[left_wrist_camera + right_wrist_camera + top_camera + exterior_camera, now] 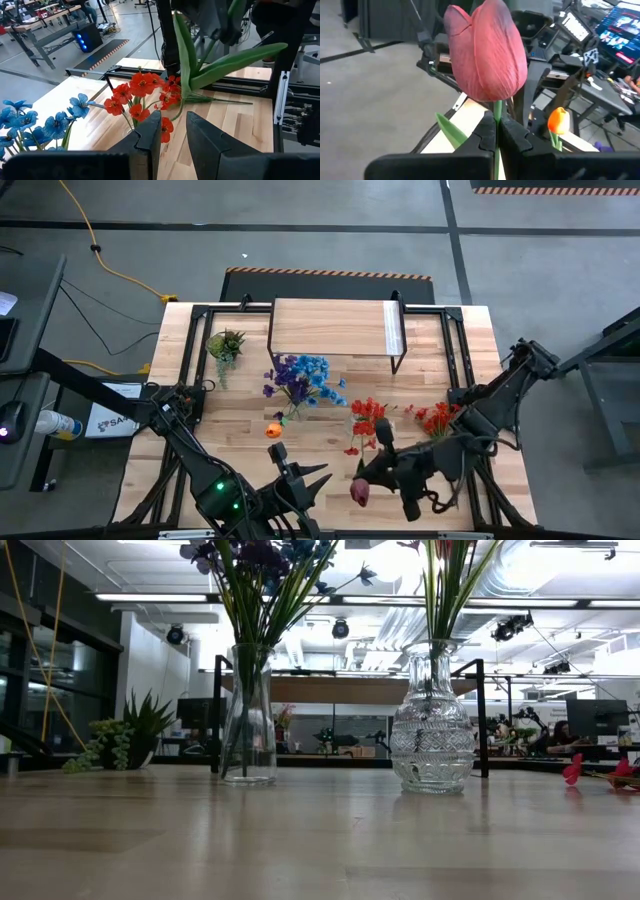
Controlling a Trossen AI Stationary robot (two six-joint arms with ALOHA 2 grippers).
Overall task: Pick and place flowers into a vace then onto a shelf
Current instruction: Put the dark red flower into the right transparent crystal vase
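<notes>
The right gripper [496, 131] is hanging above the near edge of the table [440, 340], right of its middle, its two dark fingers pressed together on the green stem of a dark maroon tulip [487, 50], the bloom standing up just beyond the fingertips. The left gripper [172, 131] is hovering over the same near edge a little to the left, its jaws standing slightly apart with nothing between them, pointed towards the red flowers. The shelf [335, 328], light wood on thin black legs, is standing at the middle of the far edge. In front of it, about the centre of the table, a tall clear vase [248, 715] is holding the blue and purple flowers [302, 377], and just to its right a rounder cut-glass vase [432, 720] is holding the red flowers [142, 92]. More red blooms [436, 418] are lying flat nearer the right edge. A small green spiky plant [225, 345] is sitting near the far left corner. An orange tulip [274, 430] is standing in the tall vase with the blue and purple flowers.
</notes>
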